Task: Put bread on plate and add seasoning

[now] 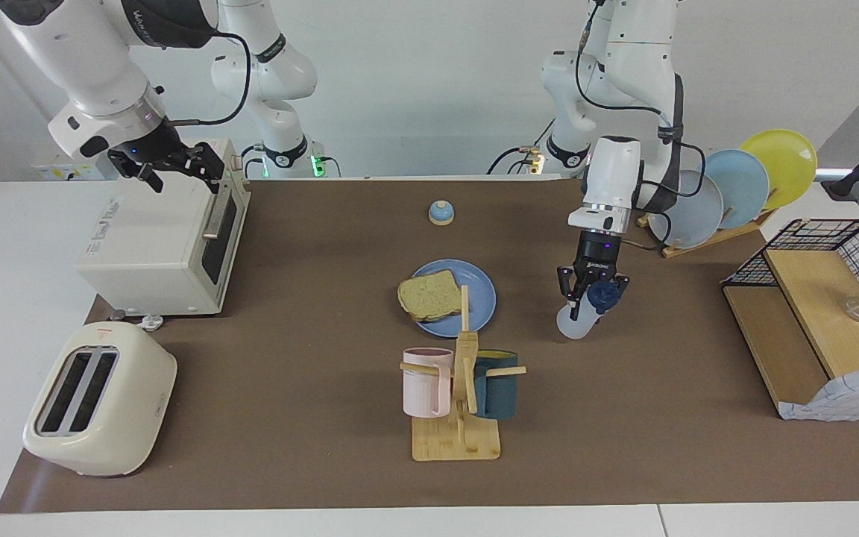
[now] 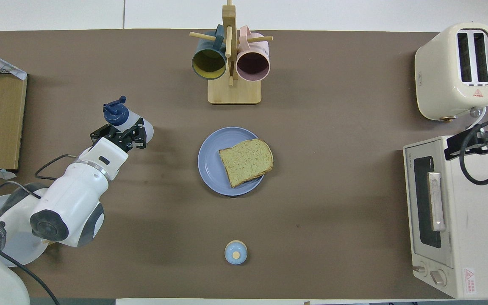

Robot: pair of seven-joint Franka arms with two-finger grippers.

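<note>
The bread [image 1: 428, 294] [image 2: 246, 161], a tan slice with a brown crust, lies on the round blue plate [image 1: 480, 300] [image 2: 209, 163] at the middle of the mat. The seasoning [image 1: 575, 322] [image 2: 139, 126] is a translucent bottle with a navy cap. It hangs tilted, low over the mat, beside the plate toward the left arm's end. My left gripper [image 1: 590, 298] [image 2: 121, 135] is shut on it from above. My right gripper [image 1: 168, 168] waits open over the top of the toaster oven [image 1: 161, 239] [image 2: 451, 216].
A small blue bell [image 1: 441, 212] [image 2: 236, 252] stands nearer to the robots than the plate. A wooden mug rack [image 1: 459, 395] [image 2: 231, 63] with two mugs stands farther out. A cream toaster [image 1: 98, 399] [image 2: 458, 70], a plate rack [image 1: 735, 186] and a wire shelf [image 1: 817, 298] line the ends.
</note>
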